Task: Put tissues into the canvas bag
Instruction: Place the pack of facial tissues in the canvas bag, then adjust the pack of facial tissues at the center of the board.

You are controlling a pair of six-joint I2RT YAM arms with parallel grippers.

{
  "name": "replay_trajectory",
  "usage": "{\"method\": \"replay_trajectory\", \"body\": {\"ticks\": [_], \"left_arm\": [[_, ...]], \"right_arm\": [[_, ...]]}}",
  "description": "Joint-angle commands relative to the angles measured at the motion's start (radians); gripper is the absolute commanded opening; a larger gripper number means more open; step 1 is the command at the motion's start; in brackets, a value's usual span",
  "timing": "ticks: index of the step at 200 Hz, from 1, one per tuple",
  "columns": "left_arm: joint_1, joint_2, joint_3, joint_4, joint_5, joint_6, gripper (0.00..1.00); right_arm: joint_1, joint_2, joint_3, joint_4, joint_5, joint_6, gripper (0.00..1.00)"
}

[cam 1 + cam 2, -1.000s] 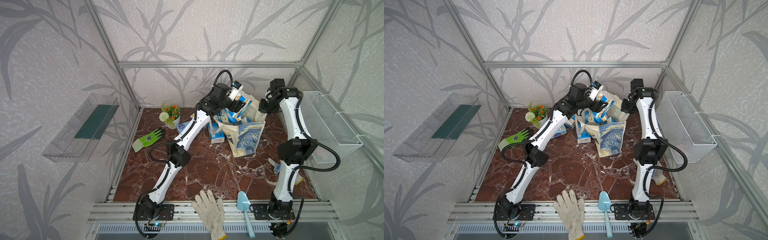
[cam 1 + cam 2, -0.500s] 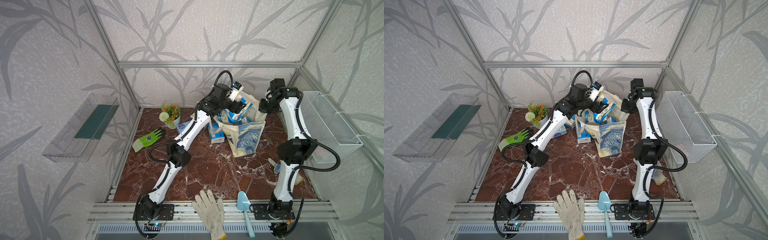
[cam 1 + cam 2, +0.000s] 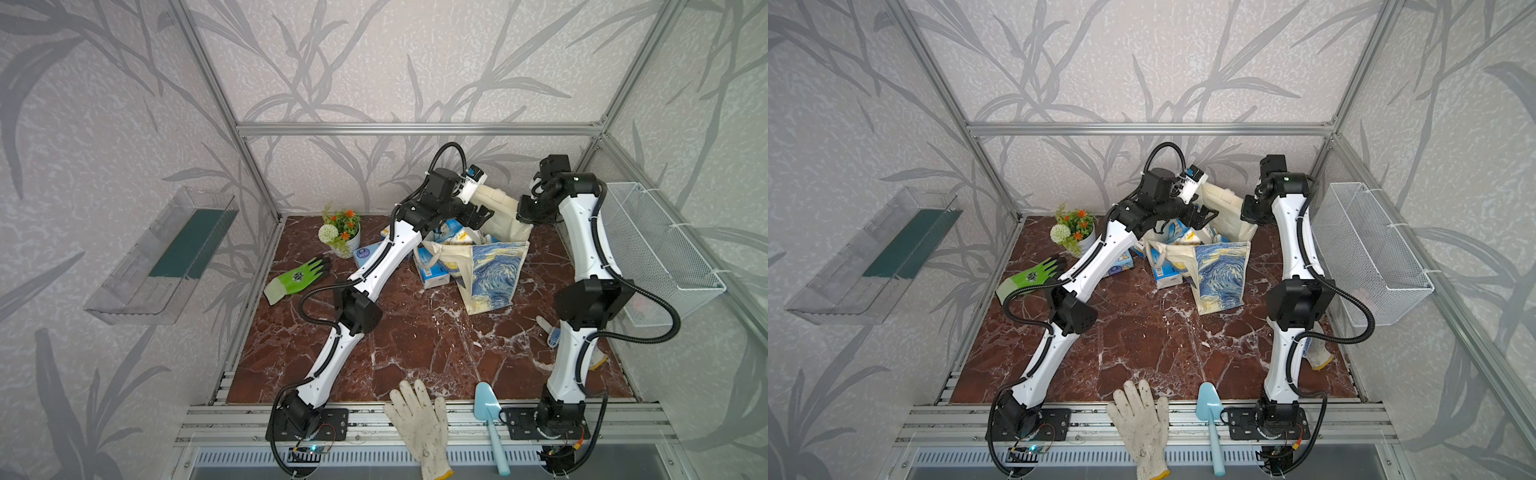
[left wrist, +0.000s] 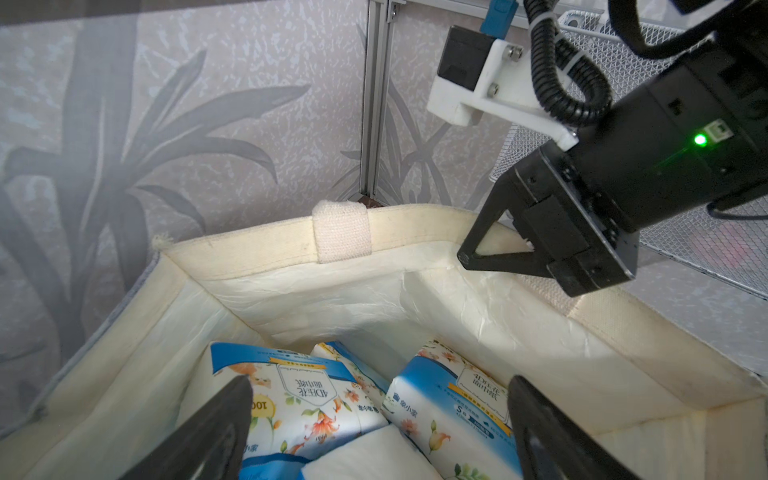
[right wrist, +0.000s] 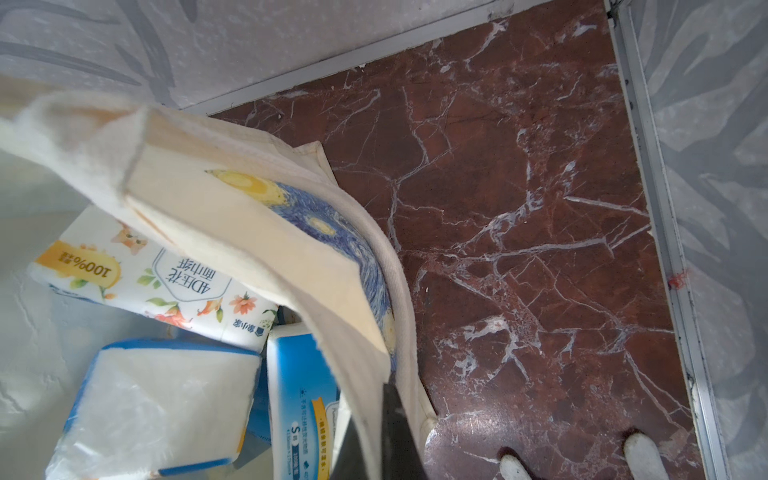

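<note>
**Left claw wide open over the bag, right claw pinching the rim**

My left arm reaches far across the marble floor [image 3: 415,340], elbow low, wrist bent down over the mouth of the canvas bag [image 3: 490,270]. The left gripper [image 4: 378,395] stands spread wide. Its dark fingers [image 4: 224,419] frame the opening with nothing clamped between them. Whether the tips brush the packs below, I can't tell from this angle.

My right arm stands tall beside the wire basket [image 3: 656,245], forearm folded down and in toward the back of the bag. The right gripper [image 4: 471,257] is closed tight on the bag's cream rim. That side stands lifted and the mouth gapes.

The bag sits toward the back of the floor, a little slumped, its blue-and-yellow swirl panel facing the front. Inside lie the tissues [image 4: 307,407]. In the wrist views I count at least three, in blue-and-white wrap with flower prints, jumbled at the bottom. Another pack [image 3: 432,272] leans against the bag's outside, on the side toward the left arm. One more [image 3: 365,253] lies half hidden under the left forearm.
</note>
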Motion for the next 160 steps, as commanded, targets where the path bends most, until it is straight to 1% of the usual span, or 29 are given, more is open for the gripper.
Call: {"method": "replay_trajectory", "body": {"ticks": [1,19,36,49,69,87,101,113,130,141,150,160], "left_arm": [[-0.003,-0.080,0.050,-0.054,0.014,0.036,0.95],[0.011,-0.137,0.050,-0.088,0.018,0.051,0.96],[0.041,-0.201,0.046,-0.153,0.024,0.045,0.96],[0.080,-0.248,0.034,-0.208,0.034,0.030,0.96],[0.155,-0.325,-0.032,-0.275,0.039,-0.013,0.95],[0.215,-0.393,-0.128,-0.343,0.069,0.037,0.95],[0.245,-0.443,-0.209,-0.407,0.030,0.105,0.95],[0.260,-0.485,-0.295,-0.445,-0.028,0.118,0.95],[0.266,-0.542,-0.437,-0.483,-0.064,0.164,0.95],[0.266,-0.576,-0.529,-0.495,-0.057,0.231,0.95],[0.266,-0.600,-0.608,-0.494,-0.047,0.314,0.95],[0.266,-0.619,-0.675,-0.484,-0.069,0.366,0.97]], "right_arm": [[0.002,0.010,0.033,-0.016,0.001,0.001,0.05],[0.002,0.013,0.033,-0.022,0.016,0.002,0.05],[0.002,0.023,0.041,-0.037,0.030,-0.003,0.04],[0.000,0.032,0.056,-0.058,0.058,-0.007,0.04],[-0.003,0.030,0.059,-0.062,0.082,-0.008,0.03],[-0.013,0.029,0.068,-0.071,0.094,0.005,0.04],[-0.025,0.027,0.069,-0.081,0.098,0.016,0.03],[-0.035,0.027,0.064,-0.088,0.101,0.019,0.03],[-0.044,0.026,0.055,-0.090,0.101,0.017,0.03],[-0.045,0.026,0.052,-0.094,0.099,0.016,0.03],[-0.046,0.026,0.048,-0.095,0.099,0.015,0.03],[-0.045,0.023,0.043,-0.096,0.098,0.014,0.03]]}}
